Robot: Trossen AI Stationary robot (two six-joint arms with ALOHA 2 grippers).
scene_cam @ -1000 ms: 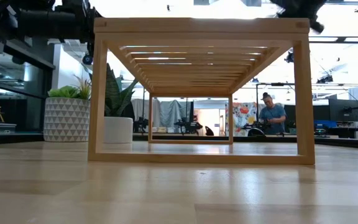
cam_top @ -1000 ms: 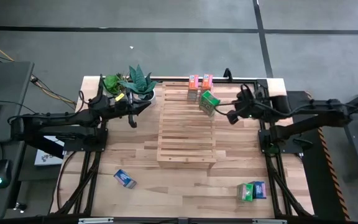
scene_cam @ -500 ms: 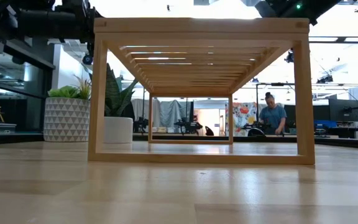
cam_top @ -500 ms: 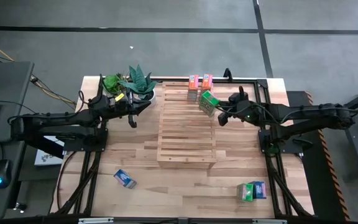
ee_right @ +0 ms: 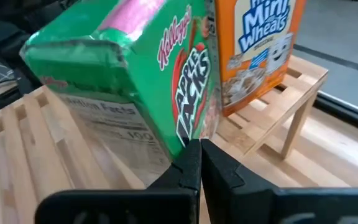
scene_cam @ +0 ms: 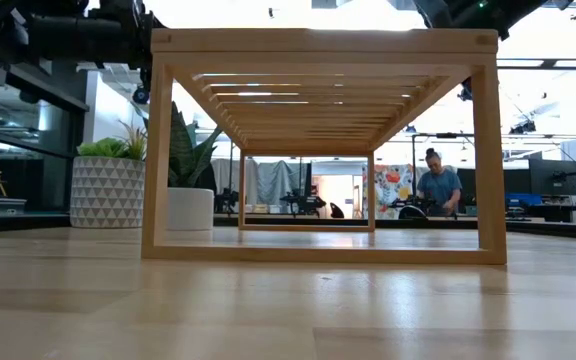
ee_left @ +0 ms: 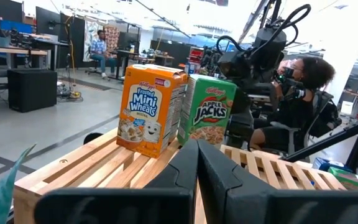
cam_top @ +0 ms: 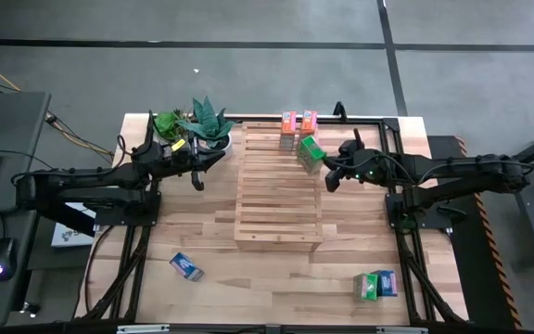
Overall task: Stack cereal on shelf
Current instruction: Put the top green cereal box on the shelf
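Observation:
The light-wood slatted shelf [cam_top: 278, 190] stands mid-table. At its far end two orange cereal boxes [cam_top: 298, 122] stand upright, and a green cereal box [cam_top: 311, 153] stands next to them on the slats, turned askew. My right gripper [cam_top: 328, 178] is shut just at the right of the green box [ee_right: 135, 93], its tips by the box's lower edge. Over the table's far left my left gripper [cam_top: 197, 176] hangs shut and empty, facing the orange box [ee_left: 151, 109] and green box [ee_left: 207, 115] from the shelf's left side. My right gripper's shut fingertips [ee_right: 188, 155] stand at the lower edge of the green box's printed front [ee_right: 188, 124], coming slanting down from the table's right. Whether they touch the box, I cannot tell. The box rests on the shelf's slats.
Two potted plants [cam_top: 197, 125] stand at the far left by my left arm. A blue cereal box [cam_top: 185, 267] lies on the table near left, and a green and a blue box [cam_top: 375, 285] lie near right. Black frame rails [cam_top: 401, 241] run along both sides.
My right gripper has gone toward the table's left edge and down, up to the green box on the shelf, and has tipped its fingers downward. It has moved only a little over the last half second. The boxes stand as before.

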